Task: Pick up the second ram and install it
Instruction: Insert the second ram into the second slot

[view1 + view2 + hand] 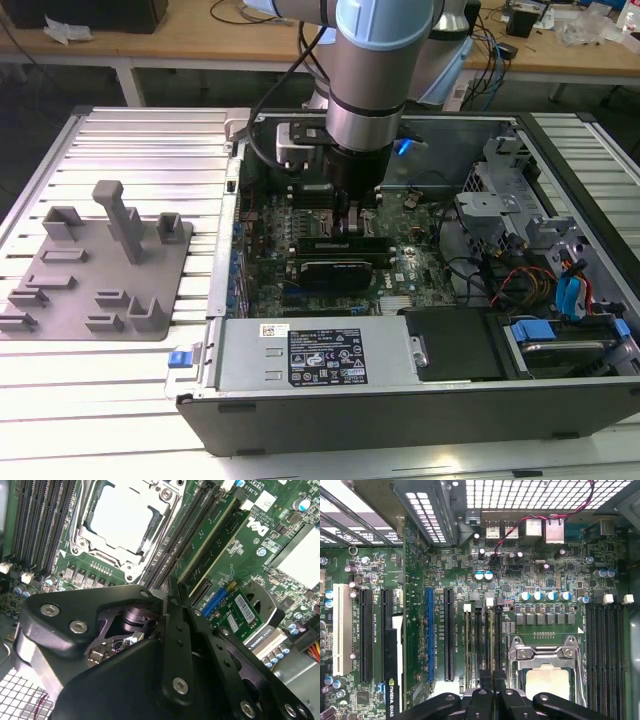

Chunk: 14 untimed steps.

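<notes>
My gripper (348,222) reaches down into the open computer case, onto the motherboard beside the processor socket (120,520). In both wrist views its fingers (169,587) (493,680) are pressed together right over the dark memory slots (492,635) next to the socket (545,675). One narrow green ram stick (210,535) stands seated in a slot just beside the fingertips, on the side away from the socket. I cannot tell whether this is the second ram, nor whether a stick sits between the fingers.
A black expansion card (340,262) lies across the board near the gripper. Grey plastic fixture blocks (100,270) stand on the ribbed table at the exterior view's left. The power supply (320,355) lines the case's near side, and drive bays and cables (520,270) crowd its right.
</notes>
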Each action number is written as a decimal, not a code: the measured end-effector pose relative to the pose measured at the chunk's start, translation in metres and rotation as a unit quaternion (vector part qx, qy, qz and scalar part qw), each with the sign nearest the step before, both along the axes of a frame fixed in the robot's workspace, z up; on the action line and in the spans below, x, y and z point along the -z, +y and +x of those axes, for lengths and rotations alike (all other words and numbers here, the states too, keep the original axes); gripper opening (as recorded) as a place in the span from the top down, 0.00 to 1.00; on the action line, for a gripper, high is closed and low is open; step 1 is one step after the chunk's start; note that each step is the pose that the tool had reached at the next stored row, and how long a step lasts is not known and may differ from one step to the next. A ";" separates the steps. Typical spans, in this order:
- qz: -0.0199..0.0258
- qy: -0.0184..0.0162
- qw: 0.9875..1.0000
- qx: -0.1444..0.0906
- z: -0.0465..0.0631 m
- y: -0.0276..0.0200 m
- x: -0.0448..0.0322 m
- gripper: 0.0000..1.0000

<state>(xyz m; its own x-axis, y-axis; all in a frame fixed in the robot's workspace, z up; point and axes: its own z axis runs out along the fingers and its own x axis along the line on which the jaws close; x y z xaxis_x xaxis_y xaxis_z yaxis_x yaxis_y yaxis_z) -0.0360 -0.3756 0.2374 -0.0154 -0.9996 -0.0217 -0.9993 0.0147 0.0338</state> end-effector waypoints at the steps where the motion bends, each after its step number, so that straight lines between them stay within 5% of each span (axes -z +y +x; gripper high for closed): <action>1: 0.000 0.000 1.000 0.000 0.000 0.0001 0.0001 0.91; 14: 0.001 0.000 1.000 0.000 0.000 0.0013 0.0017 0.91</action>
